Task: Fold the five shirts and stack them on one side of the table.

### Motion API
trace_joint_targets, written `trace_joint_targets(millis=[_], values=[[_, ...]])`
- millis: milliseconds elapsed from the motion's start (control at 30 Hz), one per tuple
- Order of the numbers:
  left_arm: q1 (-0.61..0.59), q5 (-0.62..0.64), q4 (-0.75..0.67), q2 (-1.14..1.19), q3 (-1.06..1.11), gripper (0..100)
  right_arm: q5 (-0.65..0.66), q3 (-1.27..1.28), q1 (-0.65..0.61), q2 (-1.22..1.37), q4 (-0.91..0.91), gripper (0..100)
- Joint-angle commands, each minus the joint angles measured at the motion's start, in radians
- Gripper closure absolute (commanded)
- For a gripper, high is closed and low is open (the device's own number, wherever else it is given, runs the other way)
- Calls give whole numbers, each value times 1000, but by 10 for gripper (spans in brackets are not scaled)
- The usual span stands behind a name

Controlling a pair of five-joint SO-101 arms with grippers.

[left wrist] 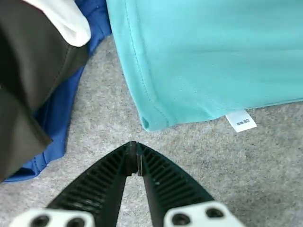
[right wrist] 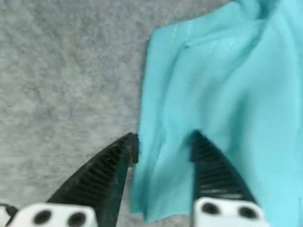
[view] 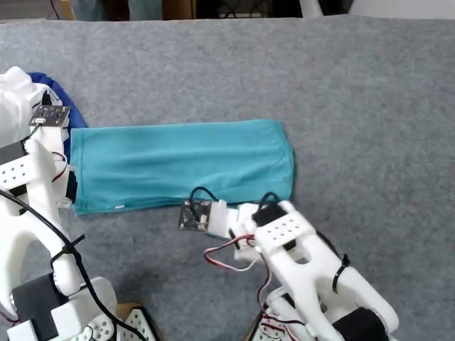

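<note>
High view: a grey, felt-like worktop [view: 355,85] carries one teal shirt [view: 178,163], folded into a long strip at the middle, and one blue shirt [view: 62,99] beside one white garment [view: 14,89] at the left arm's edge. Left wrist view: the left tool [left wrist: 133,158] is pinched together over bare worktop, just off the teal shirt's corner. Right wrist view: the right tool [right wrist: 164,142] is half open, straddling the teal shirt's edge

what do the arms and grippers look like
The left arm and right arm are white with black motors and cables, plus red wires on the right. The left gripper and right gripper have black ribbed pointed fingers on white bases.
</note>
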Motion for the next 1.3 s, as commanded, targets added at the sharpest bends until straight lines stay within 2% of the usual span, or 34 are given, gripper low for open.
trace_joint_targets(millis=[0,367,533,767,1100,1267], values=[[-8,-2,-5,-34,1,970,17,1,23,4,-5,919],[-2,-2,-5,-34,1,970,17,-67,28,4,0,984],[-2,-2,-6,-34,1,970,21,-182,101,30,29,984],[-2,-2,-8,-34,1,970,72,-530,121,297,187,984],[-2,-2,-8,-34,1,970,166,-1216,124,791,471,984],[-2,-2,-8,-34,1,970,170,-1550,124,989,566,984]])
